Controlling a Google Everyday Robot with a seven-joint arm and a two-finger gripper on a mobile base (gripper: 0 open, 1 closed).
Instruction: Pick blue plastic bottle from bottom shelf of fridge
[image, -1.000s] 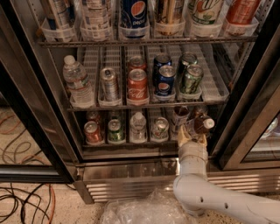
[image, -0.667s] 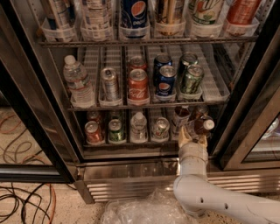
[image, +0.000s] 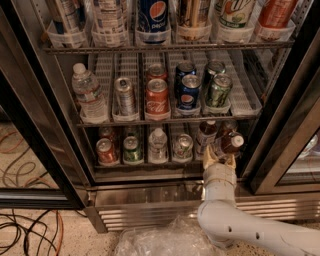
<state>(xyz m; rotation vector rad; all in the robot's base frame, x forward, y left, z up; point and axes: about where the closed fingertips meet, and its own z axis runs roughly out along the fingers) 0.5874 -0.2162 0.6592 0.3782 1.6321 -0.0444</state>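
Note:
The fridge (image: 65, 150) stands open, its bottom shelf (image: 150, 165) holding a row of cans and small bottles. The blue plastic bottle (image: 228, 144), with dark reddish-brown contents and a white cap, is tilted to the right at the right end of that shelf. My gripper (image: 219, 157) reaches in from below, and its fingers (image: 208, 154) close around the bottle's lower end. A second, similar dark bottle (image: 205, 136) stands upright just left of it, touching the left finger.
On the bottom shelf, from the left, are a red can (image: 106, 151), a green can (image: 132, 149), a clear water bottle (image: 158, 145) and another can (image: 183, 146). The shelf above holds Coke and Pepsi cans. A black door frame (image: 280, 125) is close on the right. Crumpled plastic (image: 160, 242) and cables (image: 25, 235) lie on the floor.

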